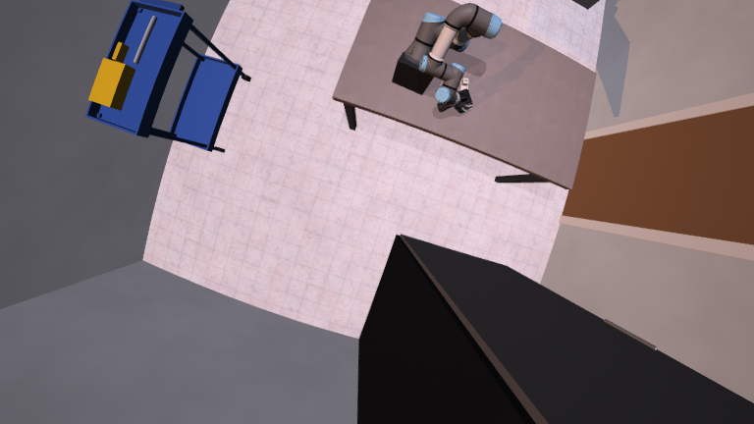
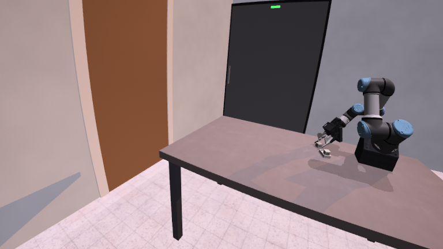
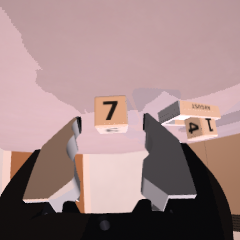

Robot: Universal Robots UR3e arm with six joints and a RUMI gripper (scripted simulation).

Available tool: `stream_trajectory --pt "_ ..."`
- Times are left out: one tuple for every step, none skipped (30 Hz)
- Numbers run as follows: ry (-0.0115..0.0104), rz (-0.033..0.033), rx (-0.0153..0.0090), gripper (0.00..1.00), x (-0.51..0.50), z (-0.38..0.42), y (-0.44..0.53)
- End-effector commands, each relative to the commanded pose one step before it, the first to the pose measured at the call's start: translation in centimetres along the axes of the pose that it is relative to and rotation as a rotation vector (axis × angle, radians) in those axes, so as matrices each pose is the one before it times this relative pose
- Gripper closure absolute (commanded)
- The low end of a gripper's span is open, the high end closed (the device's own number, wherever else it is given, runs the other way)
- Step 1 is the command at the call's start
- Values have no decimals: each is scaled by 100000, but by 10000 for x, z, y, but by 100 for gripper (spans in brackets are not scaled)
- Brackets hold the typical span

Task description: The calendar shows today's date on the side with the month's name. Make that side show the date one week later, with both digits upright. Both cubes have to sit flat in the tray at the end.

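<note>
While the grey-fingered gripper [image 1: 465,103] [image 2: 318,142] [image 3: 112,116] stands partly spread, gripping nothing, the pale, smooth cube marked 7 [image 3: 110,113] sits on the matte tabletop [image 1: 516,114] [image 2: 228,148] [image 3: 115,60], near the wedge-sided AUGUST calendar [image 3: 199,109].

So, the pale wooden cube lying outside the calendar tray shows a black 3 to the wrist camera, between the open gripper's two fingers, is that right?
Not quite: the digit facing the wrist camera on that pale wooden cube is a black 7, as the wrist view shows. The rest holds.
</note>
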State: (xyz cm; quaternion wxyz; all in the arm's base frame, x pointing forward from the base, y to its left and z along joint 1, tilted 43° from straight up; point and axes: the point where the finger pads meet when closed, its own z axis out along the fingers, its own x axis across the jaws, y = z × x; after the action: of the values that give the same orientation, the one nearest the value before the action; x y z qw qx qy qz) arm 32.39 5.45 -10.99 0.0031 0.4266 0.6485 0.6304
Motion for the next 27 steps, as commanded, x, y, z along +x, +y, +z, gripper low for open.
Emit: stream_trajectory --pt "-158 -130 46 60 -677 -475 112" --pt "0 0 0 60 0 0 0" --pt "0 0 0 60 0 0 0" --pt "0 0 0 60 0 0 0" --pt "0 0 0 60 0 0 0" --pt "0 0 0 60 0 -9 9" --pt "0 0 0 60 -1 -62 61" --pt "0 0 0 60 -2 -158 156" --pt "0 0 0 60 -3 -289 287" --pt "0 0 0 60 -4 -448 446" --pt "0 0 0 60 -3 -626 625" --pt "0 0 0 60 2 -817 818" --pt "0 0 0 60 9 -1014 1019" --pt "0 0 0 60 0 0 0" --pt "0 0 0 60 0 0 0" --pt "0 0 0 60 -10 -1239 1233" --pt "0 0 0 60 1 -1437 1438" --pt "0 0 0 60 1 -1641 1642" --pt "0 0 0 60 -2 -1840 1838" --pt "0 0 0 60 -2 -2024 2023" --pt "0 0 0 60 7 -2186 2191" --pt "0 0 0 60 -10 -2357 2351" --pt "0 0 0 60 0 -2481 2481" --pt "0 0 0 60 7 -2580 2584" --pt "0 0 0 60 -6 -2613 2609" --pt "0 0 0 60 -5 -2611 2608" --pt "0 0 0 60 1 -2578 2579"
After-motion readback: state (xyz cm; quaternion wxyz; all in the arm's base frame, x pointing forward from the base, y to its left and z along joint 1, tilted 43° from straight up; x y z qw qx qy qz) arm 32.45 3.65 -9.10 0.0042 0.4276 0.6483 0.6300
